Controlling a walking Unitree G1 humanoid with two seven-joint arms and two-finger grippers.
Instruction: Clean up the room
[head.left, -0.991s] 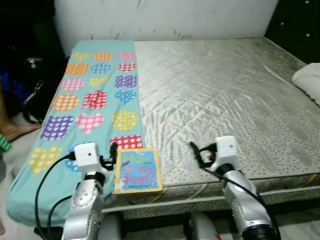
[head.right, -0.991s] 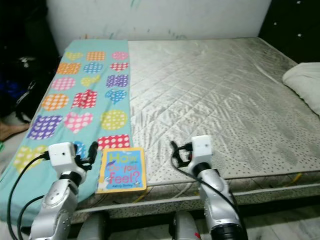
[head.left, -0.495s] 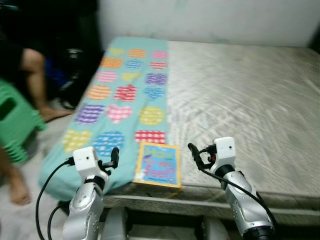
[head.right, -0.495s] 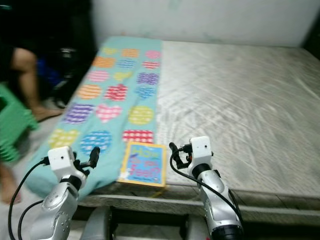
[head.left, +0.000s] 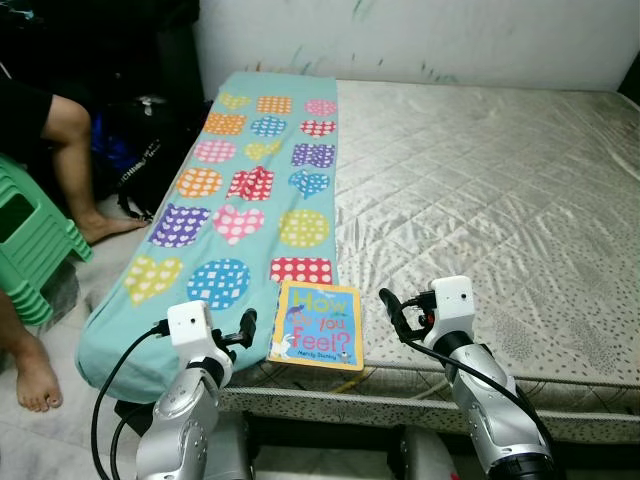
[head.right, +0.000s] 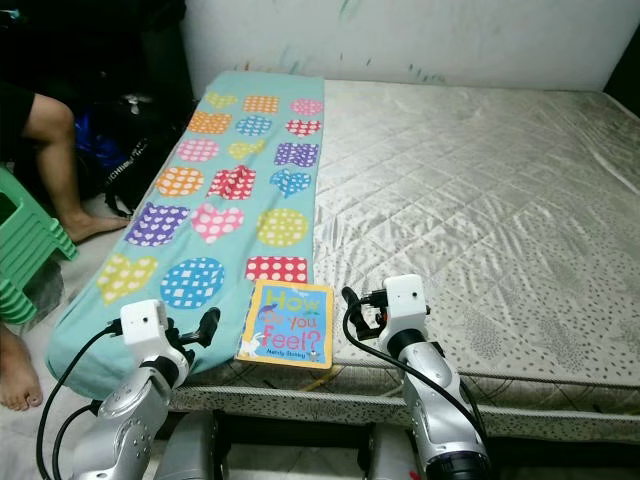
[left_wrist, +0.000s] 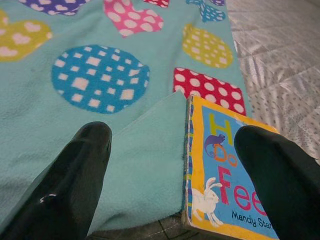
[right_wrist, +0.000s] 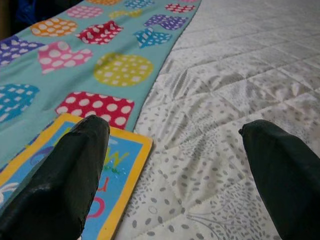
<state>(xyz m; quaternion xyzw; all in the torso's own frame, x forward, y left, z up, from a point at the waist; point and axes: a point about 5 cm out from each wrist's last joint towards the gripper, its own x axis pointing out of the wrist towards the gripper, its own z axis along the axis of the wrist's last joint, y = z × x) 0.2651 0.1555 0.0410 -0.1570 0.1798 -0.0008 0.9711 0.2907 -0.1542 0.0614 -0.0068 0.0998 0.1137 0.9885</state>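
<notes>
A picture book (head.left: 318, 326) lies flat at the near edge of the mattress (head.left: 480, 190), low in the middle of the frame, its left side resting on the bottom corner of the teal blanket (head.left: 240, 190) with coloured hearts and dots. The left gripper (head.left: 241, 330) hovers just left of the book with its fingers spread wide, holding nothing; the right gripper (head.left: 394, 310) hangs just to the book's right, also wide and empty. A person's leg (head.left: 70, 150) and a green stool (head.left: 30, 245) sit at the far left of the frame. The step in hand looks like picking the book up. Since it lies flat, a good approach is probably to bring one finger under the edge that overhangs the mattress and the other on the cover, pinching the thin side. Care is needed not to catch the blanket along with it, since a fold touches the book's spine in the left wrist view.
</notes>
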